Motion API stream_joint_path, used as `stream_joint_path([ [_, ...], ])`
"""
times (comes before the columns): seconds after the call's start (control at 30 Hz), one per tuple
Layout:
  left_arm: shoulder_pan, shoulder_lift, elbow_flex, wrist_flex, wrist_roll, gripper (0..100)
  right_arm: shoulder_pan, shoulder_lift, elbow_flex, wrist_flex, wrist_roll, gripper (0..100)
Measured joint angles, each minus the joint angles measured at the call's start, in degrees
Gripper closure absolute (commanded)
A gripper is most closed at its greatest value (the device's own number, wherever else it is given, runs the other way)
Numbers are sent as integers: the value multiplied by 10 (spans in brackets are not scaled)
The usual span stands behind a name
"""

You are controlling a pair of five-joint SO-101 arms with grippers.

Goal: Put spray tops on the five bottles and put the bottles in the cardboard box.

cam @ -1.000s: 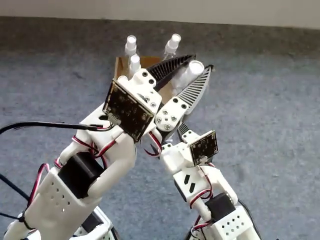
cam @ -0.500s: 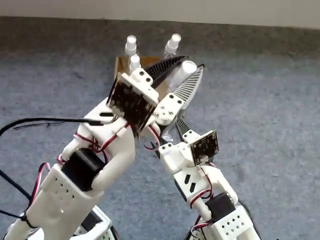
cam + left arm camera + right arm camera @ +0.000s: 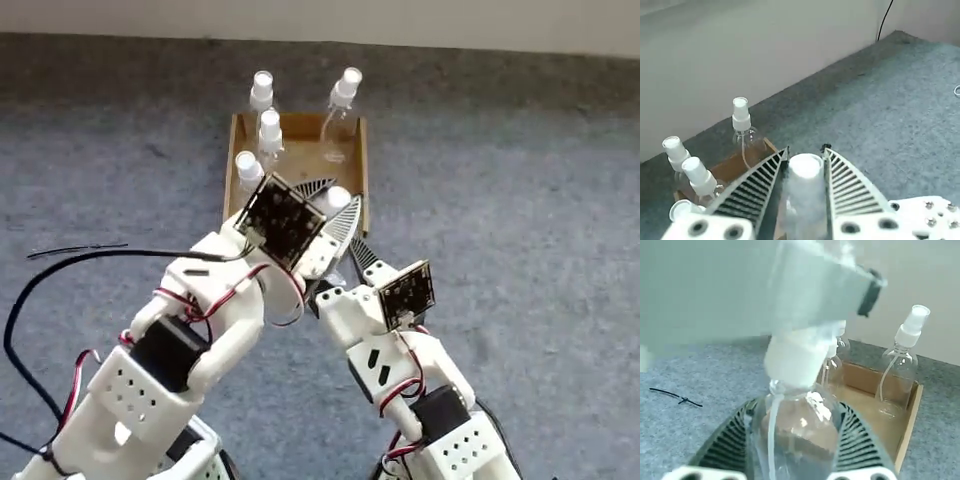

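Your left tool (image 3: 805, 152) is pinching the spray top (image 3: 805, 169) | your right tool (image 3: 794, 415) is clasping the bottle (image 3: 795, 445) | it's likely handling light, slippery, thin-walled: be gripping mid-body, gently.

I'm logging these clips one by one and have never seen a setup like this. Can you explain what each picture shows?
These are two small robot arms standing side by side on a grey carpet. The high view looks down on both arms. Each of the other two pictures comes from a camera on one arm's wrist. A cardboard box holds four bottles, upright and already capped. The right end effector grips a fifth bottle by its body. The left end effector is closed on that bottle's white spray top.
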Motion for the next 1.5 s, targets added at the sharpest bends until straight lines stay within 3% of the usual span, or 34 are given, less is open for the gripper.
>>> stream_joint_path([
  [0.17,0,-46,25,2,0,990,0,0,0,1,1,994],
  [0.37,0,-69,17,45,0,883,0,0,0,1,1,994],
  [1.13,-4,-71,-84,88,-3,880,0,-1,0,1,1,994],
  [1.33,-94,-71,-76,88,-3,880,0,-1,0,1,1,994],
  [1.5,-98,-71,-55,88,-3,880,0,-1,0,1,1,994],
])
